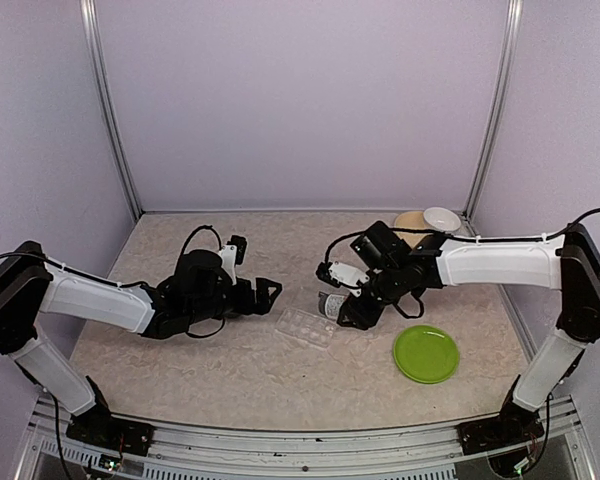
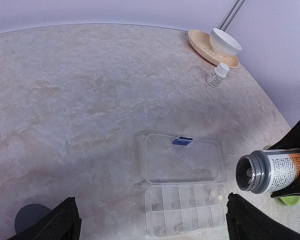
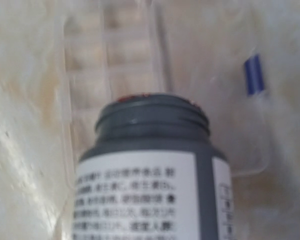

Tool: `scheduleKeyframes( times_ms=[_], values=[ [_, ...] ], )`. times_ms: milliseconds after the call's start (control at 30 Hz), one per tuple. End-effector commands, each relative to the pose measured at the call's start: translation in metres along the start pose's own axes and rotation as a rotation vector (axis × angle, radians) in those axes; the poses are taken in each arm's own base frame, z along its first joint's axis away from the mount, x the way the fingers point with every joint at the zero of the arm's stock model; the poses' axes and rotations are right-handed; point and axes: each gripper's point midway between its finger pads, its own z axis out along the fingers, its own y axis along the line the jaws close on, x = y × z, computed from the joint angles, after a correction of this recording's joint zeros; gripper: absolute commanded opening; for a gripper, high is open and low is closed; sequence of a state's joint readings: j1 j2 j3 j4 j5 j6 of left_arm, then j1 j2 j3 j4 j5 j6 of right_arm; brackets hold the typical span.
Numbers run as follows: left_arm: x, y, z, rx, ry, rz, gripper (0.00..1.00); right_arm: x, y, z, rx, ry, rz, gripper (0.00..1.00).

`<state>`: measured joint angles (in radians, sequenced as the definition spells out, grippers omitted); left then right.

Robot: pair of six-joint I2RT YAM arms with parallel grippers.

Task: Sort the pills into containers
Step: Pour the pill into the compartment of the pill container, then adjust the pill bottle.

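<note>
Pouring posture: we pinch the uncapped grey pill bottle [image 2: 270, 171] in our right gripper [image 1: 352, 308], mouth tipped over the open pill organiser [image 2: 185, 210] mid-table so its contents can drop in, our left gripper [image 1: 255, 270] spread nearby.

I see a beige, marble-veined table [image 2: 90, 100]. Pill organiser [image 2: 185, 205] is clear, with a blue clip [image 2: 182, 141] on its lid. Bottle [image 2: 270, 171] is dark grey with a white label, black print and an orange patch. Plate [image 1: 426, 353] is lime green. Bowl [image 2: 225, 42] is white, on a tan dish [image 2: 197, 40]. Small bottle [image 2: 218, 75] is white. Left fingers [image 2: 55, 225] are black. Arms [image 1: 490, 262] are white and black. Walls [image 1: 300, 100] are pale lilac.
</note>
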<state>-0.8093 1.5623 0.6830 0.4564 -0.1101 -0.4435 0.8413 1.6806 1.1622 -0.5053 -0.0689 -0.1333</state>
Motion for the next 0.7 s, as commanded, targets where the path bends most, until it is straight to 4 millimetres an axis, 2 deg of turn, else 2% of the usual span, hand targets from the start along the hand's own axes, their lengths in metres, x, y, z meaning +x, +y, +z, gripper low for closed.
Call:
scheduleKeyframes(
  times_ms=[0, 200, 400, 567, 667],
  values=[
    [-0.018, -0.006, -0.004, 0.023, -0.045, -0.016, 0.99, -0.037, 0.000, -0.029, 0.029, -0.235, -0.007, 0.00],
    [-0.020, -0.018, 0.004, 0.061, -0.035, -0.026, 0.99, -0.070, 0.009, -0.087, 0.022, -0.598, -0.010, 0.00],
    [-0.030, -0.041, 0.014, 0.132, -0.027, -0.037, 0.99, -0.089, 0.023, -0.133, 0.021, -0.834, -0.057, 0.00],
    [-0.038, -0.060, 0.024, 0.181, -0.026, -0.037, 0.99, -0.103, 0.034, -0.158, 0.020, -0.963, -0.053, 0.00],
    [-0.044, -0.069, 0.025, 0.204, -0.037, -0.032, 0.99, -0.107, 0.040, -0.150, -0.004, -0.956, -0.048, 0.00]
  ],
)
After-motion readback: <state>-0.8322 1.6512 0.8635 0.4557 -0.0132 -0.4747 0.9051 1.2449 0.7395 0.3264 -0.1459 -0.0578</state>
